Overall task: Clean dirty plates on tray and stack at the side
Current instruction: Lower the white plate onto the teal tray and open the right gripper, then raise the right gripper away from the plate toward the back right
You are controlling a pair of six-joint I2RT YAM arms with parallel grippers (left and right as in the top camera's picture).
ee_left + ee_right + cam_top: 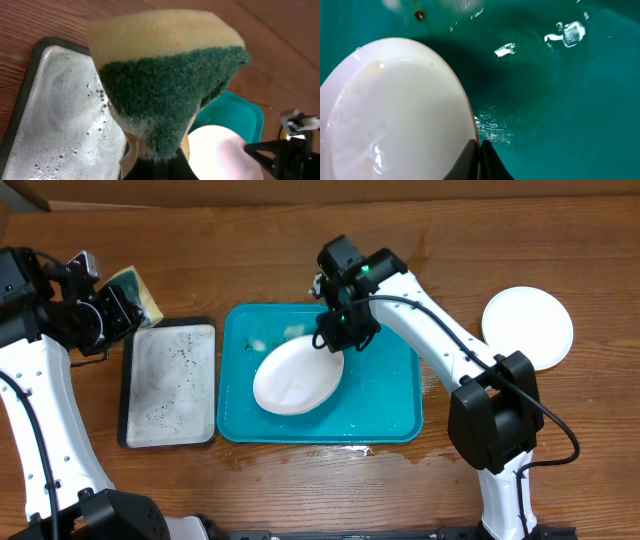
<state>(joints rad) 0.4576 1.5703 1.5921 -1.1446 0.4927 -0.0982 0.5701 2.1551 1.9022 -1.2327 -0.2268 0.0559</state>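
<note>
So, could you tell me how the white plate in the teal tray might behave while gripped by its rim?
The white plate looks wet and glossy, so it may slip in the right tool, which pinches only its rim. It seems rigid, holding its shape while tilted. The tray is wet too, so its lower edge could slide.

A brown wooden table (300,240) with visible grain spreads under everything; on it lies a black-rimmed tray (170,385), its grey inside coated in soapy foam and small dark bubbles; a sponge (170,90), yellow with a green scouring face, foamy at its lower tip, is near the tray's far corner.
</note>
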